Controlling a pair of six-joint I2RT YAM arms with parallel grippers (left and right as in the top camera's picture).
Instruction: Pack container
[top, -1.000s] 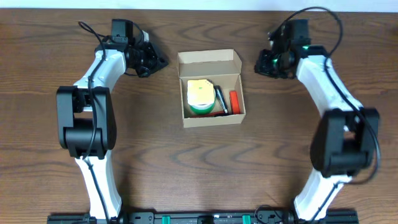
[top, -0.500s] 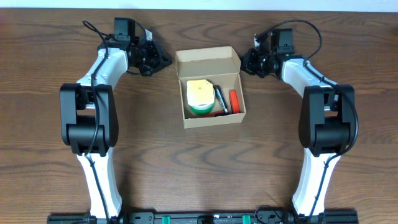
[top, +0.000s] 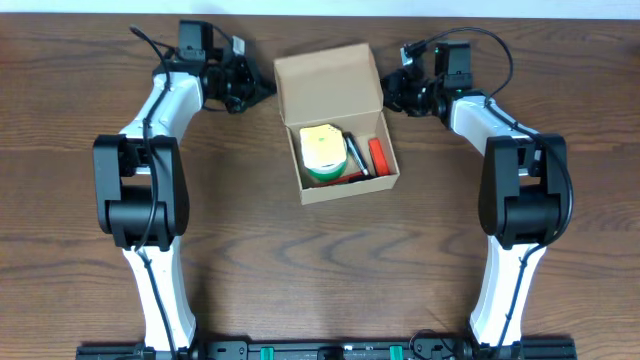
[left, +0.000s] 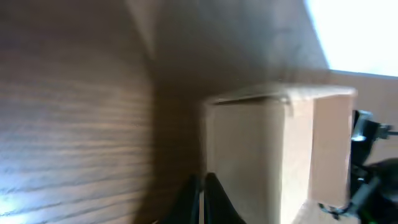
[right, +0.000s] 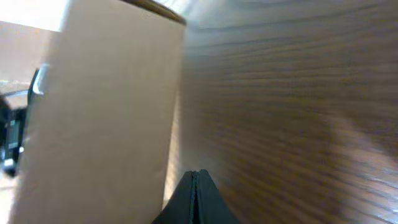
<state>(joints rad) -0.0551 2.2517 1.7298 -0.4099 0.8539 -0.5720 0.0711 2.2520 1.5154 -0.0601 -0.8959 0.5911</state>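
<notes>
The container (top: 345, 180) is a tan cardboard box in the middle of the table. Its hinged lid (top: 325, 85) stands raised at the far side. Inside are a yellow and green roll (top: 323, 152), a dark pen-like item (top: 354, 158) and a red item (top: 377, 156). My left gripper (top: 264, 91) is shut, its tip at the lid's left edge. My right gripper (top: 388, 92) is shut, its tip at the lid's right edge. The left wrist view shows shut fingers (left: 202, 193) against the cardboard (left: 261, 155). The right wrist view shows shut fingers (right: 198, 186) beside the cardboard (right: 106, 112).
The brown wooden table (top: 300, 270) spreads all round the box. Both arms reach in from the front, with cables looping near each wrist at the far edge.
The right gripper moved inward to the lid's side edge. The lid has risen from lying back to standing up, and the box has shifted a little.
</notes>
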